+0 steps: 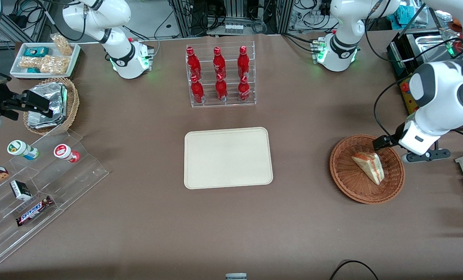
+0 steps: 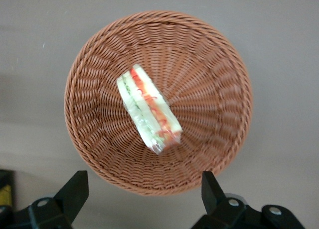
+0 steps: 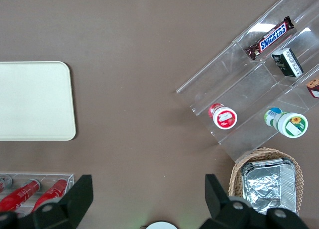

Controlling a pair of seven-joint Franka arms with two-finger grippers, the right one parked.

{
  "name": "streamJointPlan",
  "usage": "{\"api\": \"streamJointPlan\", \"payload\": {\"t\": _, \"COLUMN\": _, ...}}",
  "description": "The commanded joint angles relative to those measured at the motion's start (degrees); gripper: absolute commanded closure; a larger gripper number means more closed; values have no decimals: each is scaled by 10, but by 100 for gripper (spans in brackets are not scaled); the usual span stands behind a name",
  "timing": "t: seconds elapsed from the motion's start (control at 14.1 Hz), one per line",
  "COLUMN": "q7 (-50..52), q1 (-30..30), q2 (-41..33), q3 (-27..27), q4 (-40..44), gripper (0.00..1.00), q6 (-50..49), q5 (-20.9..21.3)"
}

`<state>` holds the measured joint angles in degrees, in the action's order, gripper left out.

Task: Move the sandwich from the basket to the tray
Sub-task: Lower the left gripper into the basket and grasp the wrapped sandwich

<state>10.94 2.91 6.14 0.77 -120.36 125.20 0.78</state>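
The sandwich (image 1: 368, 166), a triangular wedge with red-orange and green filling, lies in the reddish-brown wicker basket (image 1: 342, 175) toward the working arm's end of the table. In the left wrist view the sandwich (image 2: 148, 109) lies near the middle of the basket (image 2: 214, 64). My left gripper (image 1: 385, 142) hovers above the basket's rim, on the side farther from the front camera. Its fingers (image 2: 75, 186) are wide open and empty, with the gripper (image 2: 143, 181) over the rim. The cream-beige tray (image 1: 227, 157) lies flat and bare at the table's middle, also in the right wrist view (image 3: 30, 99).
A clear rack of red bottles (image 1: 220, 76) stands farther from the camera than the tray. Toward the parked arm's end are a tan basket of foil packs (image 1: 50, 105), a white tray of snack bags (image 1: 44, 58) and an acrylic stepped shelf of snacks (image 1: 37, 186).
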Motion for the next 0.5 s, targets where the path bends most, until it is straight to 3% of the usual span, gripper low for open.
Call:
{"api": "streamJointPlan", "payload": {"t": 0.0, "q7": 146, "q1": 0, "q2": 28, "q3": 3, "q4": 0, "gripper": 0, "q6": 42, "q5": 1}}
{"api": "streamJointPlan", "payload": {"t": 0.42, "q7": 274, "q1": 5, "q2": 95, "q3": 3, "q4": 2, "gripper": 0, "q6": 89, "q5": -3}}
